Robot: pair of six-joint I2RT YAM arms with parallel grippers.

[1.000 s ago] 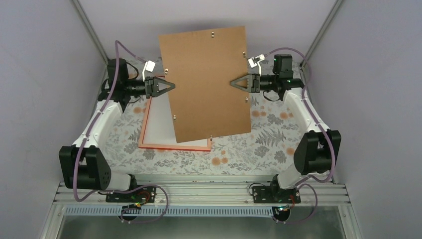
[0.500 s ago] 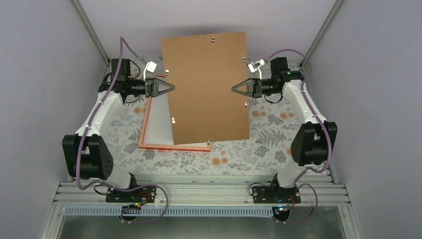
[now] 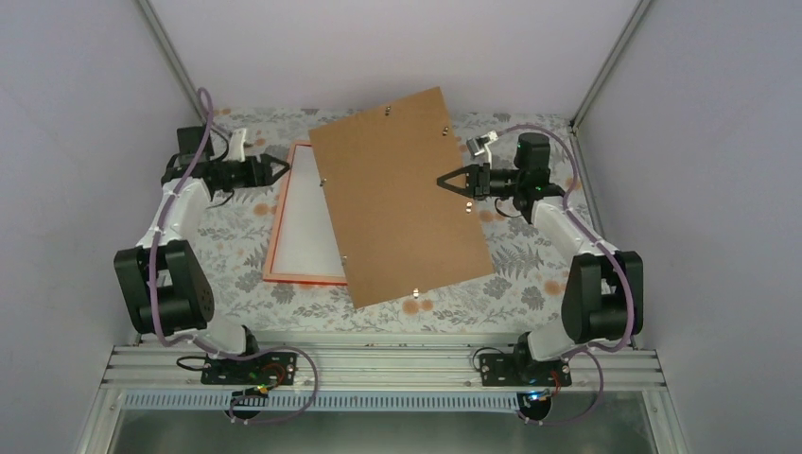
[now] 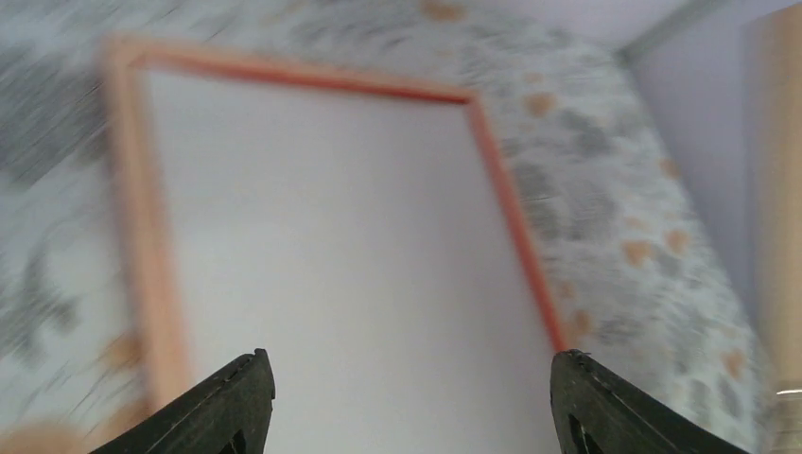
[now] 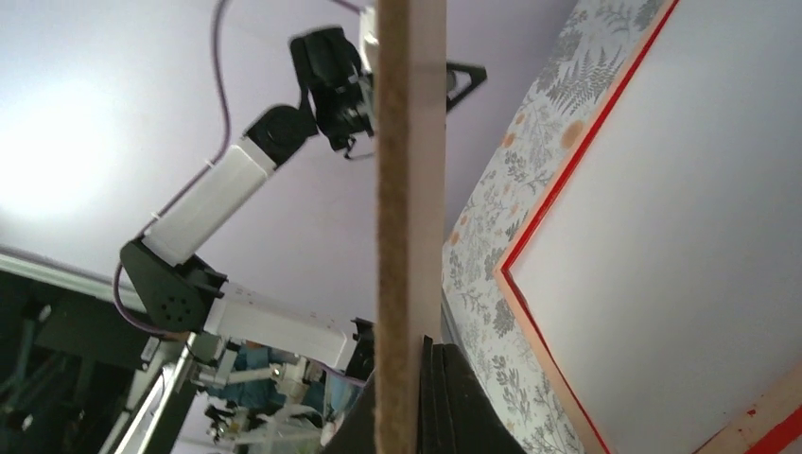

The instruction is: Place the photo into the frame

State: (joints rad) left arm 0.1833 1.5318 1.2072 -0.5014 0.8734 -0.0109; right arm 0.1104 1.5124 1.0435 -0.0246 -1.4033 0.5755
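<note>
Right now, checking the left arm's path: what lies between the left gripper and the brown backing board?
The top view shows the frame, uncovered part white inside, flat between the left gripper and the backing board.

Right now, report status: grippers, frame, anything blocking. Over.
Left gripper open. Right gripper shut on backing board. Frame flat, white sheet inside. Board tilted over frame, blocking it.

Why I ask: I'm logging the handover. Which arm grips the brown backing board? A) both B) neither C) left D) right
D: the right gripper has its jaws shut on the edge of the backing board, while the left gripper, jaws open, is apart from it by the frame.
</note>
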